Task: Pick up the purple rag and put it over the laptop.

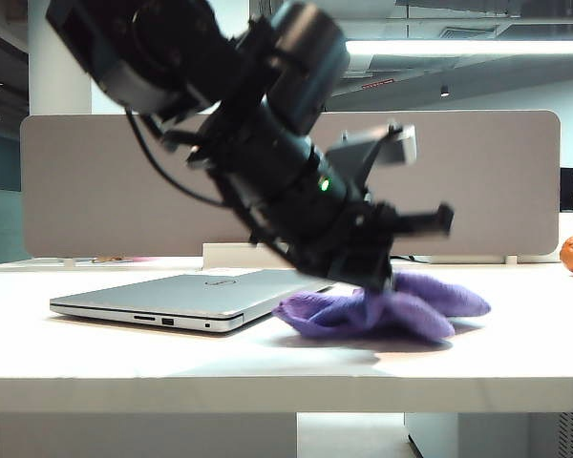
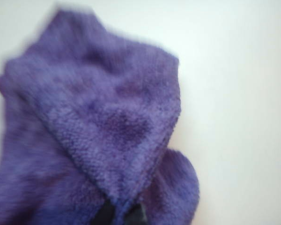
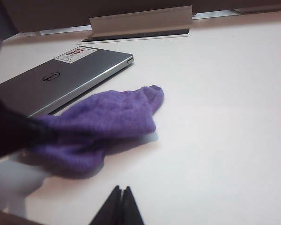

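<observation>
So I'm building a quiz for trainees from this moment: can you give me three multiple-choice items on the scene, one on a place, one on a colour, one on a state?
1. Where does the purple rag lie?
A. on the table beside the laptop
B. spread over the lid
C. on the floor

2. What colour is the laptop lid?
A. black
B. silver-grey
C. red

3. How do the right gripper jaws stand?
A. wide open
B. shut on the rag
C. shut, holding nothing

Answers:
1 A: the exterior view shows the rag on the white table by the laptop's edge, with the left gripper down on it.
2 B: the right wrist view shows a silver-grey lid with a round logo.
3 C: the fingertips meet over bare table, apart from the rag.
</observation>
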You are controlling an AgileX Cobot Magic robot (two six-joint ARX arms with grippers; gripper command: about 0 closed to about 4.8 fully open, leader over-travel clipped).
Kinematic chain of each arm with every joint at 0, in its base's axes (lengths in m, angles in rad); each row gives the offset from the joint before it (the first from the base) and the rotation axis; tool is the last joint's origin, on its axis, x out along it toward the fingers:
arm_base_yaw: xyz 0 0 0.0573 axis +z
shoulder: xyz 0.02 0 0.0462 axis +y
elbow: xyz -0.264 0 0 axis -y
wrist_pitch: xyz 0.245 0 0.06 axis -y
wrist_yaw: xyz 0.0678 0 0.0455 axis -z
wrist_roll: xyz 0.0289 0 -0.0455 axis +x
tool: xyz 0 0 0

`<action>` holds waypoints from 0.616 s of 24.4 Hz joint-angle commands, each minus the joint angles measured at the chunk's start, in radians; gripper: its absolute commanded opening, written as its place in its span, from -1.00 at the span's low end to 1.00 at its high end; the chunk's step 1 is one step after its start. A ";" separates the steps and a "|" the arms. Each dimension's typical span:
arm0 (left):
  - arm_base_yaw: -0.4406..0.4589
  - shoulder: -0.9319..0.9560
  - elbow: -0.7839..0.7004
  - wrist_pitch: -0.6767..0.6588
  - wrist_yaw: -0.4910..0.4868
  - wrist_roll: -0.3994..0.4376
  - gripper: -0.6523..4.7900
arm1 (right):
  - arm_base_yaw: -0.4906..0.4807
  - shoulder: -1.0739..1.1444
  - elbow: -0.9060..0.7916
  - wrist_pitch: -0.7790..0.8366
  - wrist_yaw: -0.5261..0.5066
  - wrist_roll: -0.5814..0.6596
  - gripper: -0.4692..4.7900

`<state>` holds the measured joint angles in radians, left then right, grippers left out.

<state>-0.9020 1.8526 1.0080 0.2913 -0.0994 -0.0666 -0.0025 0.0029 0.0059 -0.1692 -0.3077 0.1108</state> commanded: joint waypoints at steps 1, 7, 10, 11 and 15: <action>0.002 -0.019 0.053 0.013 -0.023 0.083 -0.78 | 0.001 0.000 -0.004 0.018 -0.002 0.000 -0.74; 0.002 -0.021 0.180 -0.018 -0.089 0.146 -0.78 | 0.001 -0.001 -0.004 0.018 -0.001 0.000 -0.74; 0.009 -0.022 0.246 -0.020 -0.191 0.228 -0.78 | 0.001 -0.001 -0.004 0.018 -0.002 0.000 -0.74; 0.014 -0.022 0.262 -0.021 -0.199 0.270 -0.78 | 0.001 -0.001 -0.004 0.018 -0.002 0.000 -0.74; 0.076 -0.032 0.272 -0.013 -0.219 0.297 -0.78 | 0.001 0.000 -0.004 0.018 -0.002 0.000 -0.74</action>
<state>-0.8444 1.8297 1.2743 0.2687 -0.3111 0.2253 -0.0025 0.0025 0.0059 -0.1692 -0.3077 0.1112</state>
